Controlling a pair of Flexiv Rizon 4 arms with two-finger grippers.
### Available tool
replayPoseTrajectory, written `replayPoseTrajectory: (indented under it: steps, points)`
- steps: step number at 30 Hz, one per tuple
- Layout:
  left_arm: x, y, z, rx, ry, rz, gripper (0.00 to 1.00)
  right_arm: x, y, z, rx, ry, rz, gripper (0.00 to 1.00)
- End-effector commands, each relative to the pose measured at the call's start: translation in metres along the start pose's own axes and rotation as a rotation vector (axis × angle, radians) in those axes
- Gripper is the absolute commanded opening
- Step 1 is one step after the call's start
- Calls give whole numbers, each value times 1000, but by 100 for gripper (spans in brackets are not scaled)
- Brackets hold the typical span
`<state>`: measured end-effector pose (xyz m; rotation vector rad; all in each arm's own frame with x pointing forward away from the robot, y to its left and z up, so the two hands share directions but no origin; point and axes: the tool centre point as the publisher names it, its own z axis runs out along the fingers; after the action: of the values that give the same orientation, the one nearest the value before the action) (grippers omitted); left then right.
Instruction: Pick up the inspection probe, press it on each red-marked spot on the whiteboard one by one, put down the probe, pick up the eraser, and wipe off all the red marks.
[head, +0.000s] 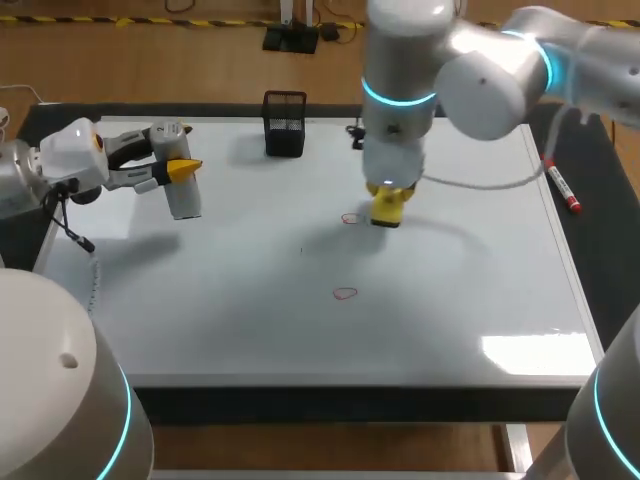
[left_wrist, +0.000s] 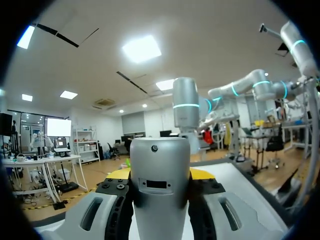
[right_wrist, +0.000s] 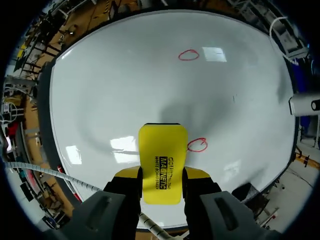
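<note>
Right now my left tool (head: 178, 170) is pinching the inspection probe (head: 186, 200), a silver cylinder, from both sides, held above the far left part of the whiteboard (head: 230, 310) with its shadow on the board beneath it. From the left wrist camera the probe (left_wrist: 160, 170) stands between the yellow fingertips (left_wrist: 119, 174), filling the gap, and the left tool (left_wrist: 160, 176) is closed against its flanks. My right arm comes in over the far middle of the board, pointing straight down, and the right tool (head: 388, 207) is clamped on the yellow eraser (head: 389, 210). In the right wrist camera the eraser (right_wrist: 161, 160) sticks out ahead of the right tool (right_wrist: 160, 175) toward the board; I cannot tell whether it touches the surface. One red mark (head: 350, 218) sits just beside the eraser, on its left in the head camera, and shows close to the eraser's edge (right_wrist: 197, 145). A second red mark (head: 345, 293) lies nearer the front edge, well apart from the eraser (right_wrist: 188, 55). A black mesh pen holder (head: 285, 123) stands at the far edge, and a marker (head: 561, 186) lies at the board's right edge.
</note>
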<state>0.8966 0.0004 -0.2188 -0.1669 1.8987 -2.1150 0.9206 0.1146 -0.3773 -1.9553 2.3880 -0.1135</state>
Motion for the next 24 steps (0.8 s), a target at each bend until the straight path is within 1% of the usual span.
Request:
replayPoseTrajectory:
  steps: [1, 3, 5, 7, 10, 12, 16, 20, 24]
  points:
    - [1, -1, 0, 0, -2, 1, 0, -26, 12, 4, 10, 9, -44, 0]
    - [1, -1, 0, 0, -2, 1, 0, -38, 16, 6, 5, -14, -71, 0]
    - [1, -1, 0, 0, -2, 1, 0, -48, 19, 10, 6, -11, -90, 0]
    - [1, -1, 0, 0, -2, 1, 0, -55, 19, 13, -2, -23, -102, 0]
    - [1, -1, 0, 0, -2, 1, 0, -63, 18, 14, -1, -19, -120, 0]
    - [1, -1, 0, 0, -2, 1, 0, -69, 20, 16, 15, 2, -140, 0]
    - [1, -1, 0, 0, -2, 1, 0, -82, 25, 20, 2, -11, -174, 0]
    - [1, -1, 0, 0, -2, 1, 0, -89, 25, 23, 1, -17, -185, 0]
    - [1, -1, 0, 0, -2, 1, 0, -88, 21, 29, -9, -23, -183, 0]
